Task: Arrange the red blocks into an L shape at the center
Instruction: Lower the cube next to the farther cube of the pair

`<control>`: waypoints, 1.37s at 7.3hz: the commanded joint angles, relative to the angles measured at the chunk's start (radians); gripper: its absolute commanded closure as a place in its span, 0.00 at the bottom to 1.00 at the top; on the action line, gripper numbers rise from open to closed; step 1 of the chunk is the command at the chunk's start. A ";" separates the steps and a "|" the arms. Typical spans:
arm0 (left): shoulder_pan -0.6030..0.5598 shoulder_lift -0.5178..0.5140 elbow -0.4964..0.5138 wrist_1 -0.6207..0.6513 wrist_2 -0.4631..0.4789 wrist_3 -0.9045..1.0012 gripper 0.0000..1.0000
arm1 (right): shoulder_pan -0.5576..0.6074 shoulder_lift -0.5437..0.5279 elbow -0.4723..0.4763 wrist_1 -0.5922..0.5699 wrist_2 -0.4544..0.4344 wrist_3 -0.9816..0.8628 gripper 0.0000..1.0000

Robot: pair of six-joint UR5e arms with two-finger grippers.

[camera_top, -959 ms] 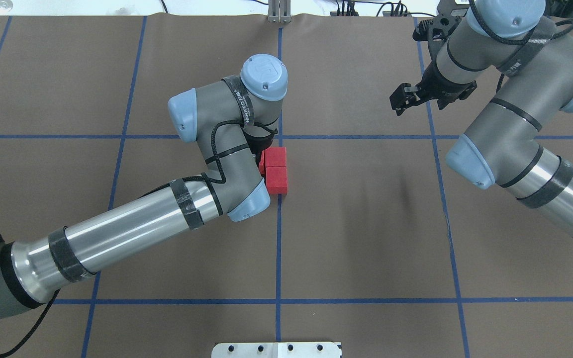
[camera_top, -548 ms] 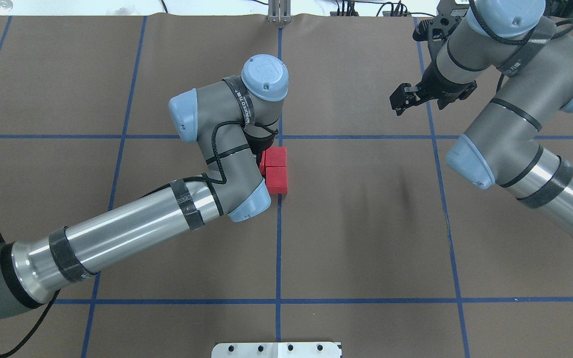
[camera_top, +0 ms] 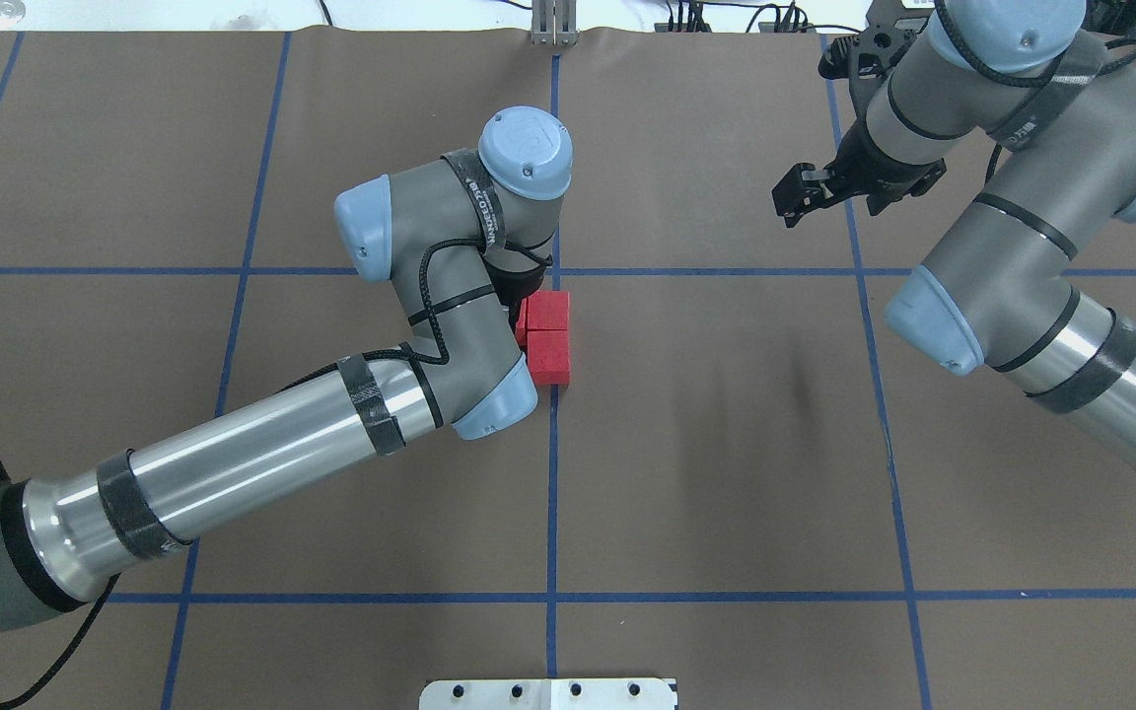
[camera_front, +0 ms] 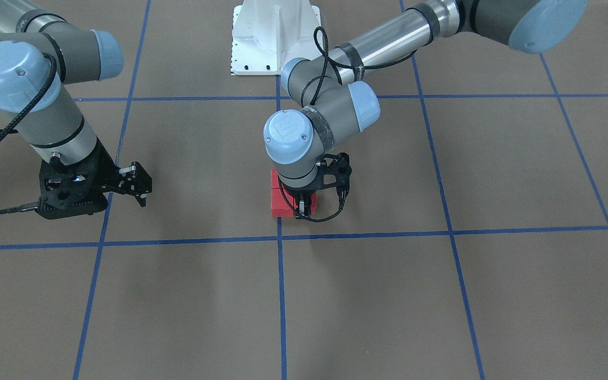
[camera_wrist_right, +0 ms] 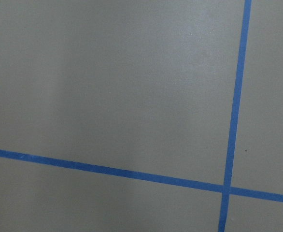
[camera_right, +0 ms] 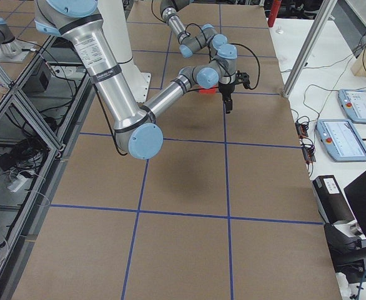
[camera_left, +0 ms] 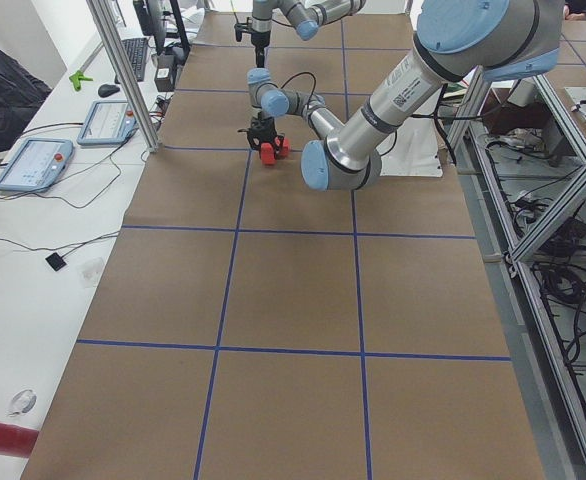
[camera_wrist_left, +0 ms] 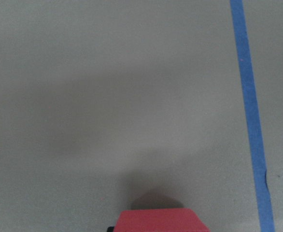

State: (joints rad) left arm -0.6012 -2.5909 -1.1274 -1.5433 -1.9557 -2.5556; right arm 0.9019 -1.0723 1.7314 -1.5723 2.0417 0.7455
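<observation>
Three red blocks [camera_top: 549,333] sat bunched together on the brown table [camera_top: 726,444], on the middle line [camera_top: 552,493] of its blue tape grid and just to the robot's side of a cross line [camera_top: 706,271]. Seen from overhead, two of the blocks lay in a touching pair along the middle line. The third [camera_top: 521,322] showed only as a sliver pressed against their left side, most of it hidden under the left arm [camera_top: 450,296].

From across the table, the left gripper [camera_front: 303,208] pointed straight down at that third block, its thin fingers [camera_front: 298,207] low on either side of a patch of red. Its wrist camera caught the top of one red block [camera_wrist_left: 158,221] at the bottom edge of its picture, with grey floor and a blue line beyond. Whether the gripper was clamped on the block or merely standing around it could not be told.

The right arm [camera_top: 1012,227] was well apart, over the next grid line on the robot's right, its right gripper [camera_top: 791,211] hanging above bare table. Its jaws stood wide apart. Its wrist camera showed only two blue lines crossing.
</observation>
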 commanded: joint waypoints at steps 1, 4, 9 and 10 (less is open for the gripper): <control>-0.003 0.000 0.000 0.000 0.001 0.000 0.73 | 0.000 0.000 0.000 0.000 -0.001 0.000 0.01; -0.003 0.002 0.000 0.000 0.001 0.002 0.26 | 0.000 0.002 0.000 0.000 -0.001 0.002 0.01; -0.003 0.002 -0.002 0.012 0.004 0.002 0.00 | 0.002 0.002 0.005 0.000 0.000 0.002 0.01; -0.009 0.003 -0.015 0.081 0.006 0.002 0.00 | 0.006 0.003 0.005 0.000 0.003 0.000 0.01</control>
State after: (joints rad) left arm -0.6064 -2.5895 -1.1320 -1.5176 -1.9519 -2.5541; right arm 0.9044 -1.0704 1.7364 -1.5723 2.0424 0.7467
